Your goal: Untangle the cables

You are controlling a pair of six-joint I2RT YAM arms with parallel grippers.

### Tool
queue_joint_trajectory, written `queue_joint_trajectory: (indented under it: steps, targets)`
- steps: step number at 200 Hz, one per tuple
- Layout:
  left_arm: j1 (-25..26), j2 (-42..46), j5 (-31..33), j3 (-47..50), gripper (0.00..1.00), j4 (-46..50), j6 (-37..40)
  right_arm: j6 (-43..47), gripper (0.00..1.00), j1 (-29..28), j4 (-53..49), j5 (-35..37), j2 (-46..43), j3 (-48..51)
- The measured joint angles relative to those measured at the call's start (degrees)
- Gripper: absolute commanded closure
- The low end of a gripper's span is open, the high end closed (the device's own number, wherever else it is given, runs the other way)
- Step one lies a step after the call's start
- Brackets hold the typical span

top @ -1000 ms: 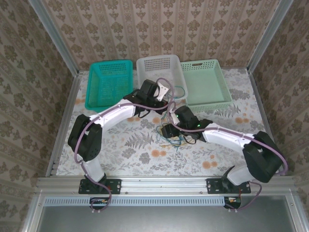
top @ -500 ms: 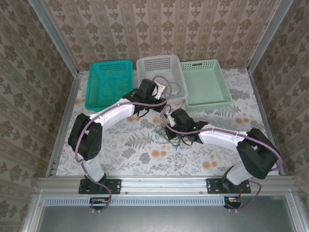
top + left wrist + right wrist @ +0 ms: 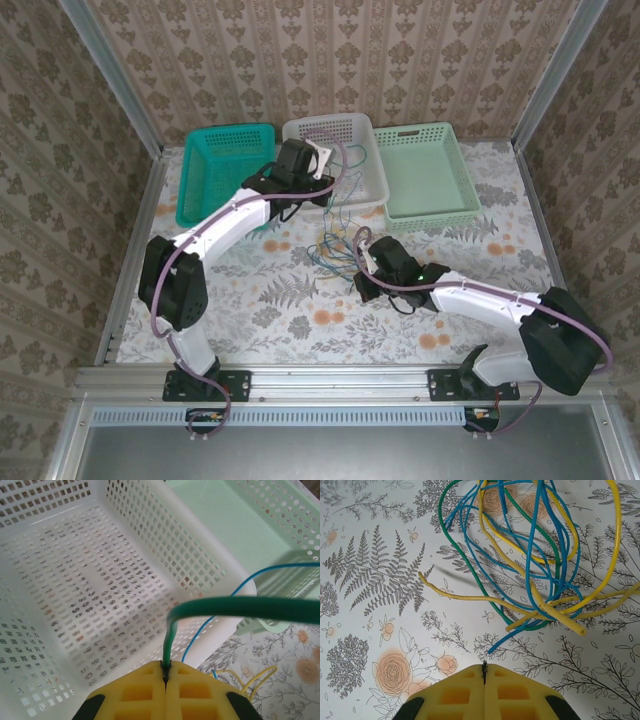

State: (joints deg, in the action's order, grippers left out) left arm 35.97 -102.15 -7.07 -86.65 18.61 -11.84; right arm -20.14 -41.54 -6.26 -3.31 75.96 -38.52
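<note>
The cables (image 3: 333,246) lie in a loose knot on the table (image 3: 365,645) between your two arms. One green strand (image 3: 240,608) runs up out of the knot toward the white basket (image 3: 150,545). Your left gripper (image 3: 165,669) holds that strand pinched between pressed-together pads, above the basket's near corner. Your right gripper (image 3: 484,669) is pressed together on nothing, and the knot lies straight ahead of its tips, just apart. It's the nearer hand. The strands run mostly lengthwise away from it, so I'd reach forward.
</note>
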Motion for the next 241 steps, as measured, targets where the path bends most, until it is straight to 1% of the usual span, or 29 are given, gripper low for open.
queue_joint_trajectory:
  steps: [15, 31, 38, 46, 69, 93, 121, 135, 150, 158, 161, 162, 163, 172, 181, 187, 196, 219, 241]
  targets:
    - [0.26, 0.20, -0.66, 0.81, 1.00, -0.39, -0.63, -0.28, 0.73, 0.00, 0.02, 0.24, -0.74, 0.00]
    - [0.90, 0.70, -1.42, 2.69, 1.00, -1.07, -1.77, -0.63, 0.59, 0.00, 0.15, 0.66, -2.12, 0.00]
    - [1.20, 0.96, -1.70, 3.45, 1.00, -1.14, -2.16, -0.74, 0.56, 0.00, 0.37, 0.92, -2.71, 0.00]
    - [1.66, 1.31, -2.14, 4.63, 1.00, -1.33, -2.89, -0.72, 0.51, 0.00, 0.90, 1.38, -3.28, 0.00]
    - [3.02, 2.23, -2.99, 7.67, 1.00, -1.57, -5.01, 0.59, 0.42, 0.00, 3.96, 2.40, -3.48, -0.11]
    - [3.89, 3.17, -3.65, 9.86, 1.00, -1.97, -7.15, 2.29, 0.36, 0.00, 6.93, 3.10, -0.74, -1.92]
    - [4.13, 4.90, -3.82, 10.54, 1.00, -2.23, -9.18, 5.18, 0.35, 0.00, 10.86, 3.10, 7.17, -6.27]
    - [4.13, 5.92, -3.82, 10.54, 1.00, -2.58, -9.79, 6.56, 0.38, 0.00, 12.17, 3.08, 10.56, -7.91]
    - [4.13, 6.82, -3.82, 10.54, 1.00, -2.89, -10.56, 7.74, 0.46, 0.00, 12.59, 2.84, 13.97, -10.16]
    - [4.11, 7.13, -3.56, 10.54, 1.00, -3.13, -10.93, 8.04, 0.57, 0.00, 12.76, 2.75, 15.32, -10.97]
    - [4.04, 7.26, -3.58, 10.58, 1.00, -3.28, -10.97, 8.68, 0.63, 0.00, 12.94, 2.73, 15.80, -11.17]
    - [4.00, 7.32, -3.56, 10.58, 1.00, -3.34, -11.08, 8.50, 0.67, 0.00, 13.03, 2.69, 16.00, -11.23]
    - [4.00, 7.32, -3.56, 10.58, 1.00, -3.34, -11.08, 8.33, 0.67, 0.00, 13.07, 2.71, 16.11, -11.26]
    - [3.98, 7.54, -3.58, 10.75, 1.00, -3.72, -11.28, 8.76, 0.81, 0.00, 13.66, 2.73, 16.92, -11.32]
    - [4.09, 7.87, -3.56, 11.17, 1.00, -3.87, -11.39, 9.16, 0.91, 0.00, 13.84, 2.62, 17.44, -11.32]
    - [4.09, 8.02, -3.56, 11.34, 1.00, -3.87, -11.39, 9.31, 0.96, 0.00, 13.88, 2.49, 17.46, -11.26]
    - [4.09, 8.15, -3.43, 11.50, 1.00, -3.87, -11.37, 9.55, 1.00, 0.00, 13.97, 2.23, 17.42, -11.02]
    - [3.61, 8.15, -2.73, 11.45, 1.00, -3.26, -10.82, 9.29, 1.00, -0.02, 14.40, 0.83, 15.85, -8.90]
    - [2.19, 8.15, -0.57, 10.25, 1.00, -0.55, -9.14, 8.41, 1.00, -0.26, 13.33, 0.00, 10.99, -4.96]
